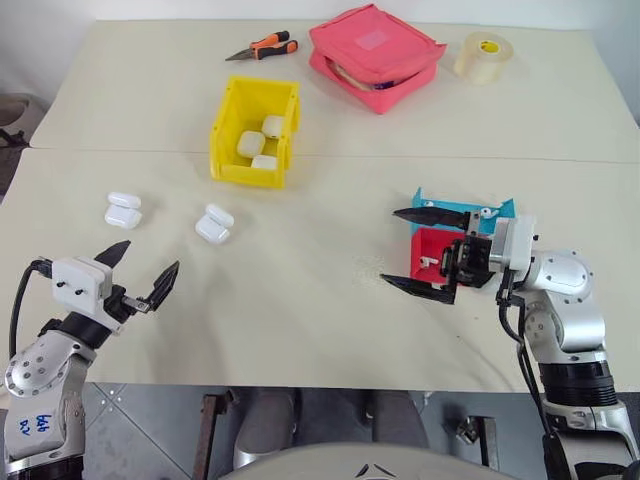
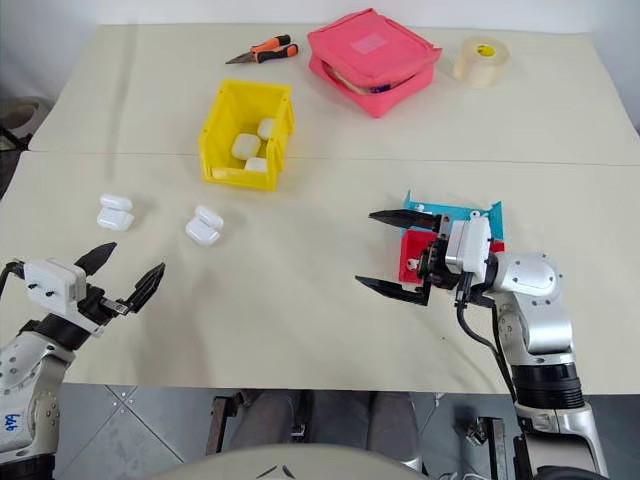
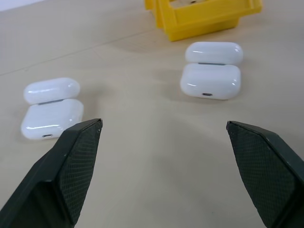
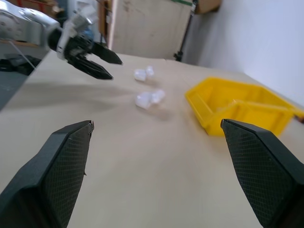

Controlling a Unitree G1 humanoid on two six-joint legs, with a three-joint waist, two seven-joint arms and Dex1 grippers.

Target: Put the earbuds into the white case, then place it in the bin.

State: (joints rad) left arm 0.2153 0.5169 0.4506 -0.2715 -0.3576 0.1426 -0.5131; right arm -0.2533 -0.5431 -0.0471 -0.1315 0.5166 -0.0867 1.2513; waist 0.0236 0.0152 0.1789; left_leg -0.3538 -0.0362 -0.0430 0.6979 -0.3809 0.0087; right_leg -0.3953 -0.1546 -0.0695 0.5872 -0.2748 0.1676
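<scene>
Nearest, the left gripper [image 1: 140, 274] and right gripper [image 1: 424, 250] hover spread wide and empty, the right beside the red tray [image 1: 428, 252] and blue tray [image 1: 497, 210] holding the tiny, light, slippery earbuds [image 1: 485, 212], best pinched across their stems. Mid-table lie two open white cases [image 1: 214, 224], glossy, rigid and prone to slip, so grip across the flat sides below the hinge. Beyond stands the yellow bin [image 1: 228, 150], already holding three cases.

The left gripper [image 1: 146, 265] hangs above the near left of the table, its two black fingers spread wide and holding nothing, aimed forward. The right gripper [image 1: 415, 249] hangs at the near right, turned to point leftward, its fingers also spread wide and empty.
</scene>
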